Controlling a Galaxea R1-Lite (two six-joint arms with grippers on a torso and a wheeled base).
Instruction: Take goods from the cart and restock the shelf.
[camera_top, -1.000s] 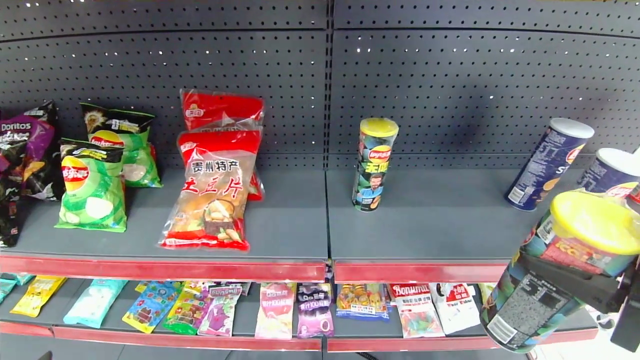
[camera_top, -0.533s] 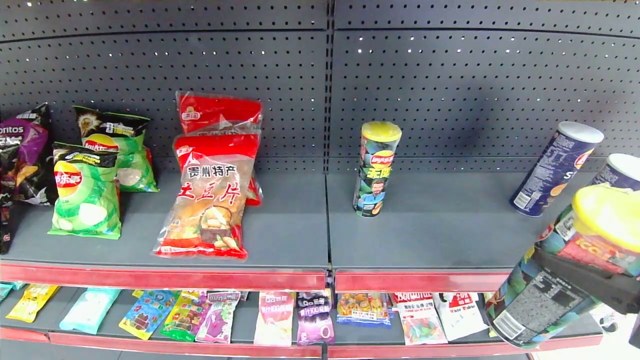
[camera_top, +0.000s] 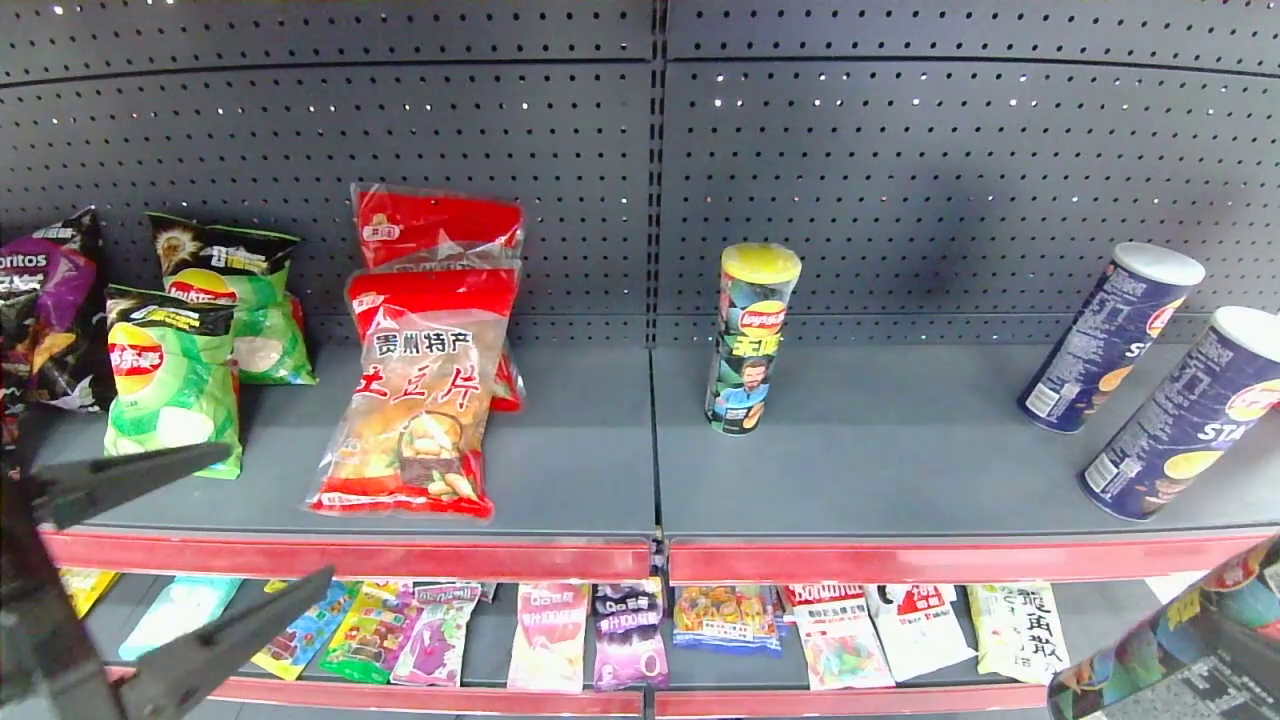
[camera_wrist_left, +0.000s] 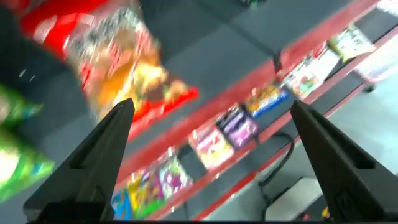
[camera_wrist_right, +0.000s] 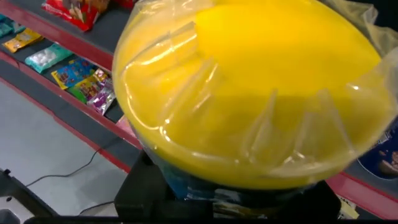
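Hanging low at the right edge of the head view, the right jaws are clamped around a chip can (camera_top: 1125, 680). The can is tilted and sits below and in front of the red front lip of the upper shelf (camera_top: 850, 480), not on the shelf. In the right wrist view its yellow lid (camera_wrist_right: 249, 87), covered in clear wrap, is close to the camera, with the black body of the jaws under it.

The left jaws are spread wide and hold nothing. They are in front of the left end of the shelf, low beside the green chip bags (camera_top: 170, 385). The left wrist view looks between them at the red snack bag (camera_wrist_left: 124, 68) and the packets on the lower shelf (camera_top: 620, 625).

On the upper shelf, a second yellow-lidded can (camera_top: 755, 340) stands upright near the middle, just right of the seam between the two shelf boards. Two navy cans (camera_top: 1105, 335) stand at the right end, one nearer the front edge than the other. The red snack bag leans against another like it, left of the seam. The green chip bags come next, and a purple bag (camera_top: 45, 300) is at the far left. A dark pegboard (camera_top: 900, 180) backs the shelf.
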